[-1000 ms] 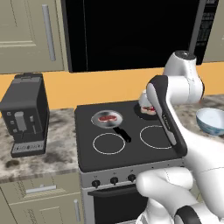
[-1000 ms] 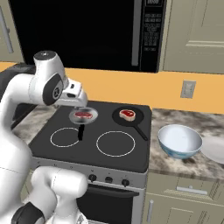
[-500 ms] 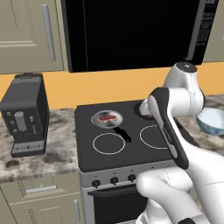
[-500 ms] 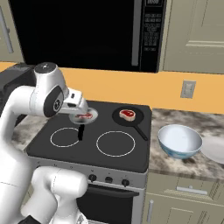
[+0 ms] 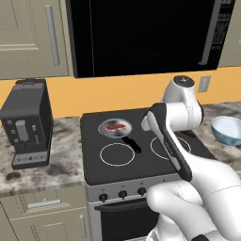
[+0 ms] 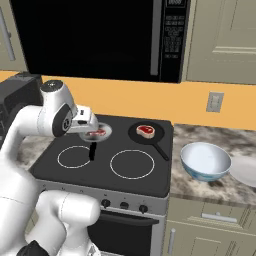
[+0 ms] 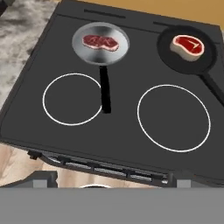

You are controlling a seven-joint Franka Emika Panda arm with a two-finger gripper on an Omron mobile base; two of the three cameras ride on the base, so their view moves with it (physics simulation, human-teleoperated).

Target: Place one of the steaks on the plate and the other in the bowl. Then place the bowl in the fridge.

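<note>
Two steaks sit on the black stovetop [image 7: 122, 131], each in its own pan. One steak [image 7: 101, 42] lies in the grey pan [image 7: 101, 45] at the back left burner, its black handle pointing toward the front of the stove; the other steak [image 7: 188, 45], paler at the edges, lies in the dark pan [image 7: 187, 51] at the back right, whose handle runs off toward the right. The two front burners are marked by two white rings with nothing on them. One bowl [image 6: 205, 160], white with a pale blue outside, stands on the marbled counter [image 6: 200, 187] just right of the stove, and one white plate [image 6: 245, 170] lies beside it at the picture's right edge, partly cut off. The gripper [image 7: 111, 180] hovers above the front of the stove, well apart from both pans; its fingertips are hard to make out at the bottom of the hand view, but the jaws seem spread wide with nothing between them. One dark coffee machine [image 5: 27, 123] stands on the counter left of the stove.
</note>
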